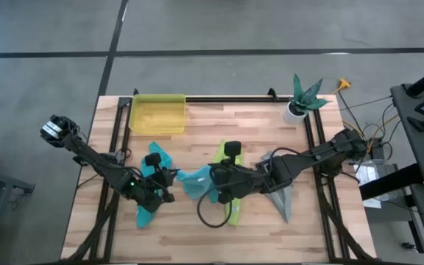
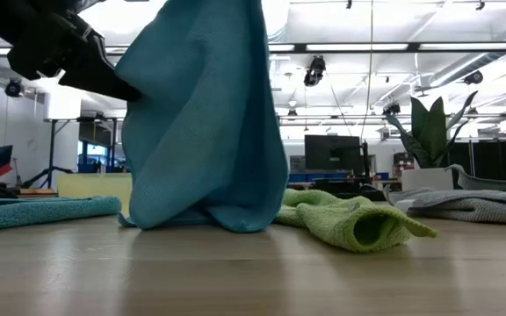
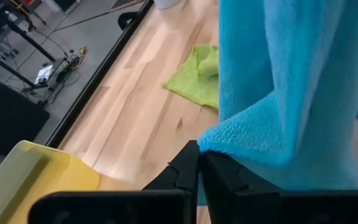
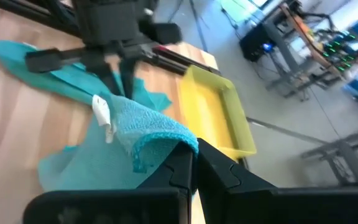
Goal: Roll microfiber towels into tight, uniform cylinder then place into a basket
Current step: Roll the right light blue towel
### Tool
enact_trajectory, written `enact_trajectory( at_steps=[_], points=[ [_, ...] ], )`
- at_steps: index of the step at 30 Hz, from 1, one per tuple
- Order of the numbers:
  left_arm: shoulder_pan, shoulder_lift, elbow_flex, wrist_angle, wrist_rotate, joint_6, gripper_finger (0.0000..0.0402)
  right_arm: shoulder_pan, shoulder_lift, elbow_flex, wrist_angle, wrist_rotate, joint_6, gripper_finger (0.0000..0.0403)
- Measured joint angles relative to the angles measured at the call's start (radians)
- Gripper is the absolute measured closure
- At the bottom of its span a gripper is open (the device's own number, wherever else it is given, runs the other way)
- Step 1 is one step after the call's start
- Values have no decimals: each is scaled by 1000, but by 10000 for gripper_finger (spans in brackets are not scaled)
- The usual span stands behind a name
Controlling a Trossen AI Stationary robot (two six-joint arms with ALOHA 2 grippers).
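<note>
A corner of the light blue towel (image 3: 291, 81) is pinched between the closed fingers of the left gripper (image 3: 199, 163); another corner is clamped by the right gripper (image 4: 191, 163), its fingers likewise closed; the cloth is held lifted between them above mid-table, its lower edge touching the wood. The teal towel (image 1: 153, 184) is seen beneath the left arm, the lime green towel (image 2: 350, 219) beside the hanging cloth, the grey towel (image 1: 284, 197) under the right arm; the yellow basket (image 1: 157, 114) is set at the far edge, well away from a potted plant (image 1: 304, 99).
</note>
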Motion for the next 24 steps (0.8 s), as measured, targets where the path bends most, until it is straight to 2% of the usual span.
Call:
enact_trajectory(
  at_steps=[6, 9, 13, 18, 24],
  points=[
    [-8, 0, -2, -47, -16, -34, 401, 19, -2, 0, -179, 221, 141, 394],
    [-8, 0, -1, -44, -41, -35, 401, 22, -2, -10, -240, 227, 221, 394],
    [-8, 0, 19, -44, -91, -25, 401, 22, -3, -61, -243, 227, 245, 394],
    [2, -13, 85, -45, -158, 174, 402, -3, -3, -104, -246, 272, 240, 394],
    [8, -74, 221, -45, -277, 395, 402, -38, -20, -107, -245, 517, 174, 394]
  ],
)
